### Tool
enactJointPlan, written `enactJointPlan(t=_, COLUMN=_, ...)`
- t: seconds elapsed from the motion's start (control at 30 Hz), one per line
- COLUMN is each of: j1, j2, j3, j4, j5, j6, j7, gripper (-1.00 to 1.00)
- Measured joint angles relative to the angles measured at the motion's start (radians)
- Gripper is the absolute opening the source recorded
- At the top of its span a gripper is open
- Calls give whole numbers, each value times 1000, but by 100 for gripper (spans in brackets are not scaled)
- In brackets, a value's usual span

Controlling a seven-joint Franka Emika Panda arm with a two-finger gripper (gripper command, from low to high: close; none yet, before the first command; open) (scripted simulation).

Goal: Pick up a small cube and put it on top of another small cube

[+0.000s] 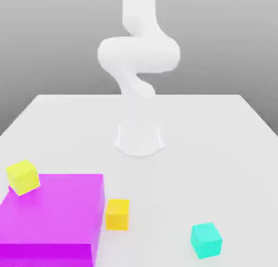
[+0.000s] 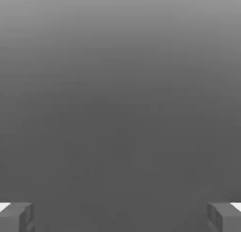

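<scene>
Yellow cube (image 1: 23, 177): sits tilted on the far corner of the magenta block (image 1: 54, 217), at the exterior view's left, one corner hanging over the block's edge.
Magenta block: large and flat-topped, filling the near left corner of the table (image 1: 217, 146); far bigger than any cube.
Orange cube (image 1: 118, 214): on the table just beside the block's right face, near the front edge; small, square on its base.
Arm (image 1: 138, 54): white, rising from its base at the table's middle and curling up out of the top of the exterior view; nothing is near it.
Teal cube (image 1: 206, 240): the piece to lift. It rests on the table towards the near right corner, well apart from the orange cube and the block, turned a little so a corner faces forward.
Handling, as I judge it: small, rigid, likely light; smooth flat faces, so it could slip if pinched on the corners. Best taken across two opposite side faces, low and centred, with the pincer turned to match the cube's skew.
Gripper (image 2: 120, 217): spread wide, its two grey fingertips (image 2: 16, 217) at opposite sides of the hand view with only plain grey between them; holding nothing.
Risk: stacking on another small cube leaves little room; an off-centre release would likely tip it.
</scene>
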State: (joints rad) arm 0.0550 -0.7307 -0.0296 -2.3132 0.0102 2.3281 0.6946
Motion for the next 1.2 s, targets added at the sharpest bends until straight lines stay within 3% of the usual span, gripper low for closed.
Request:
enactJointPlan(t=0.47, j1=276, j2=391, j3=-143, j4=-74, j5=91, j6=157, j7=-619, gripper=0)
enactJointPlan(t=0.83, j1=407, j2=695, j3=-162, j4=-131, j5=165, j6=278, j7=-1103, gripper=0)
enactJointPlan(t=1.2, j1=427, j2=988, j3=-112, j4=-181, j5=92, j6=427, j7=-1445, gripper=0)
